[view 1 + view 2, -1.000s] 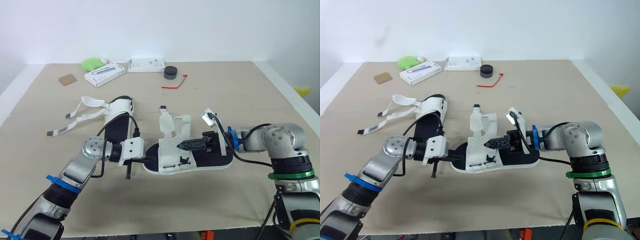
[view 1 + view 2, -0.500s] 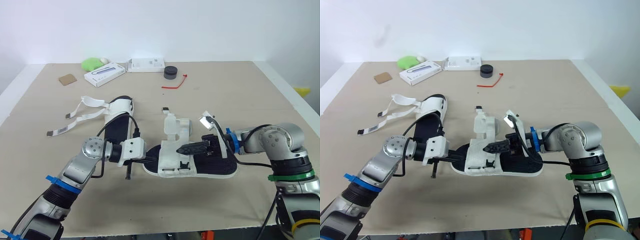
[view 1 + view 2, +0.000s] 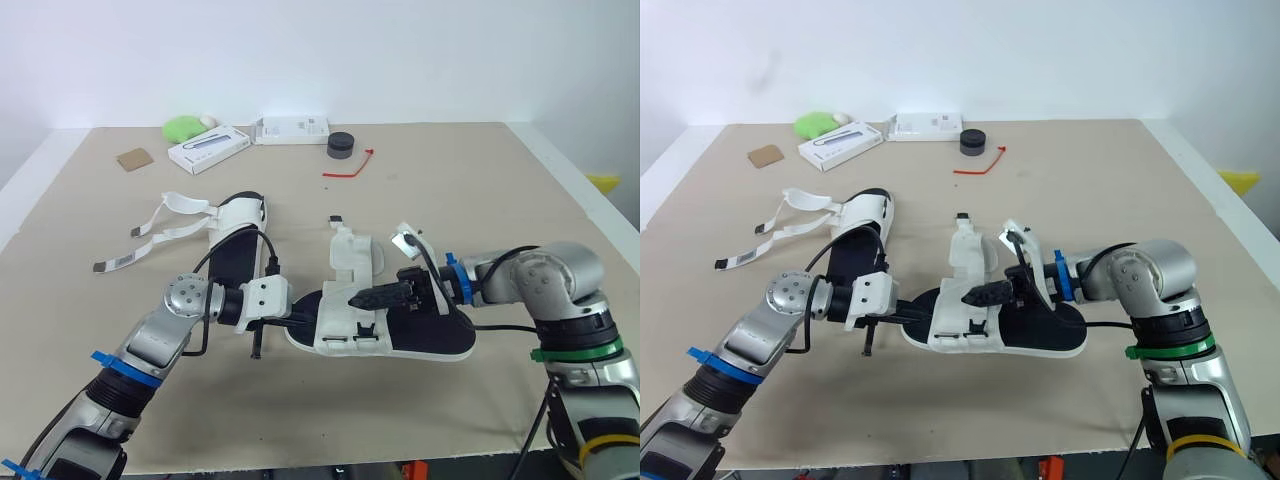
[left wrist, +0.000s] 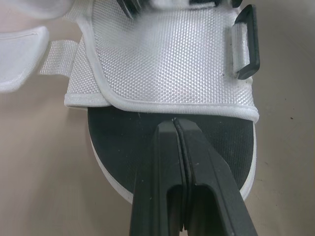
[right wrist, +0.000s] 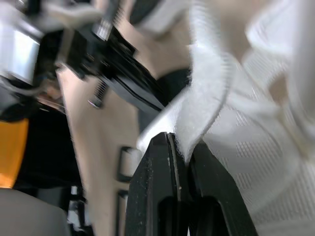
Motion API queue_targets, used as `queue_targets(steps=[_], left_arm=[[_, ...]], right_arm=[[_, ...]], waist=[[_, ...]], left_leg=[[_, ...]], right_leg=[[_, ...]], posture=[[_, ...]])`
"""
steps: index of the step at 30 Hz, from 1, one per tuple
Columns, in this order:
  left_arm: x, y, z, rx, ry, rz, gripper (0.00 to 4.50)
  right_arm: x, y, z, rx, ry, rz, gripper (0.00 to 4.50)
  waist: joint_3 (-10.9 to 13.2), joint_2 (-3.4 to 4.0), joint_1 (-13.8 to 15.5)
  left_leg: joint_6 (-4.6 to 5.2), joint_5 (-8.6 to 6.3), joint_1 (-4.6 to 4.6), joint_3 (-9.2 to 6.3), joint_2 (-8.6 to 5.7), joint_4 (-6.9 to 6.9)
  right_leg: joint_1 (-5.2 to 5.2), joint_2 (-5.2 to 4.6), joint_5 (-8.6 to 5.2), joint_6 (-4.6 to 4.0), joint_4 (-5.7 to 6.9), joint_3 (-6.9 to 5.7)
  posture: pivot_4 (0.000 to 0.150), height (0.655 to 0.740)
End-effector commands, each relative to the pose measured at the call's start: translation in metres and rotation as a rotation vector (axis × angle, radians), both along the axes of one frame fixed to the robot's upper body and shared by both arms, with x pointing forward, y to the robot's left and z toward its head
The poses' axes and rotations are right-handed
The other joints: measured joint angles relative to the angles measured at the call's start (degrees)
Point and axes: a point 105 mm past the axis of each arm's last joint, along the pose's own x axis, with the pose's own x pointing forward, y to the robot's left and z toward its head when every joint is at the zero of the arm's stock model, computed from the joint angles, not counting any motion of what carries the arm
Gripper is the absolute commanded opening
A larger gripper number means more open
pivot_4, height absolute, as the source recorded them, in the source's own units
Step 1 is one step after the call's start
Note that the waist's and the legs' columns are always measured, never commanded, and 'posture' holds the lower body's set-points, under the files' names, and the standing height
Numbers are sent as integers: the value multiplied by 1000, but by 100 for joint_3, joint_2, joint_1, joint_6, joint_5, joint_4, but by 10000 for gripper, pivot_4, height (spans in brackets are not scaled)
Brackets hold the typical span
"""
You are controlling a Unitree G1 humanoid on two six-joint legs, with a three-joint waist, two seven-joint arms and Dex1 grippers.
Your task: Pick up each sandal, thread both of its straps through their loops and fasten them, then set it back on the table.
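Note:
A white sandal with a black footbed (image 3: 425,335) lies flat on the table centre, toe toward my left arm. My left gripper (image 3: 303,322) is shut, its tips (image 4: 175,122) resting on the footbed just under the white front panel (image 4: 162,59). A black loop (image 4: 244,44) sits on that panel's edge. My right gripper (image 3: 360,298) reaches over the sandal and is shut on a white strap (image 5: 206,98), which is pinched between its fingers. The second sandal (image 3: 237,235) lies behind my left arm, its straps (image 3: 165,215) loose and spread on the table.
Along the far edge stand a white box (image 3: 208,149), a second white pack (image 3: 292,129), a green object (image 3: 183,127), a black round puck (image 3: 341,145), a red tie (image 3: 350,165) and a brown card (image 3: 133,158).
The centre sandal has shifted slightly on the table. My right gripper has moved left over it, carrying the strap. The left gripper has stayed put.

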Motion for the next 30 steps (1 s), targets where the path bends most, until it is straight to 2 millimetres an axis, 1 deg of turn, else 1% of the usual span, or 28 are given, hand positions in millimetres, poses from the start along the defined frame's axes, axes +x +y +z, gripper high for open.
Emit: queue_targets(steps=[1,4,12,16,23,30], left_arm=[[-3,1,-3,19,7,-1,0],[-3,2,-3,21,6,0,0],[-3,1,-2,23,5,1,0],[-3,1,-3,25,4,0,0],[-3,1,-4,28,6,-2,0],[-3,2,-4,31,5,0,0]], right_arm=[[-4,3,23,68,-14,14,150],[-7,5,25,84,-8,18,150],[-15,-3,10,50,28,-6,150],[-15,-6,8,39,36,-17,150],[-16,-6,16,58,34,-8,150],[-17,-2,24,85,24,13,150]], waist=[[0,0,1],[0,0,0],[0,0,-1],[0,0,-2],[0,0,-1],[0,0,-2]], left_leg=[[0,0,-1,0,0,0],[0,0,-1,-4,0,0],[0,0,-4,-4,-1,0],[0,0,-4,1,-1,0],[0,0,-5,0,-1,0],[0,0,-6,0,0,0]], right_leg=[[0,0,0,0,0,0],[0,-1,0,-1,0,-2],[-2,-2,0,0,0,-3],[-2,-2,0,0,0,0],[-2,-2,-1,1,-1,0],[-2,0,-1,1,-1,0]], posture=[[1500,7400],[1500,7400],[1500,7400],[1500,7400],[1500,7400],[1500,7400]])
